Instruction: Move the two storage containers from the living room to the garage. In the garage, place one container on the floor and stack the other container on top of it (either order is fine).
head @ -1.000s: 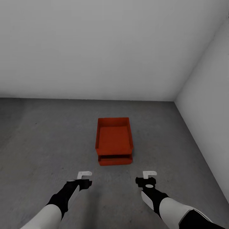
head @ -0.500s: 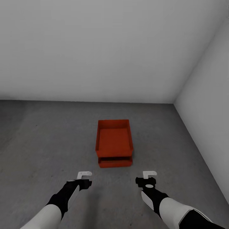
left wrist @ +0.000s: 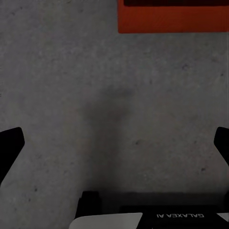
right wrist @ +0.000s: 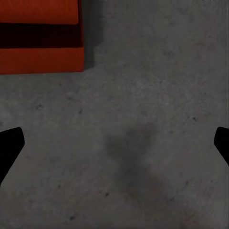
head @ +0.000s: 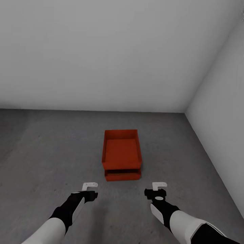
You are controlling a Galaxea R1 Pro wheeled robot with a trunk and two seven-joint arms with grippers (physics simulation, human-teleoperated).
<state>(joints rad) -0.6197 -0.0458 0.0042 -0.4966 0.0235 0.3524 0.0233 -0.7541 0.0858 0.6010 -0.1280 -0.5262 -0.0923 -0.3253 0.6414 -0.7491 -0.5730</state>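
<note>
The task looked done: in the garage, the upper container (head: 121, 151) sat stacked on the lower container (head: 122, 174), which rested on the dark grey floor (head: 51, 149) near the white wall's corner. Both bins appeared empty, though the lower one's inside was mostly hidden. The left gripper (head: 90, 188) and right gripper (head: 159, 188) hung spread wide, holding nothing, well short of the stack

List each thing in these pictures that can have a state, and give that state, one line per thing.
Top bin: open-topped, empty, resting on the other bin.
Bottom bin: on the grey floor, carrying the top bin.
Left tool: open, holding nothing, apart from the bins.
Right tool: open, holding nothing, apart from the bins.
</note>
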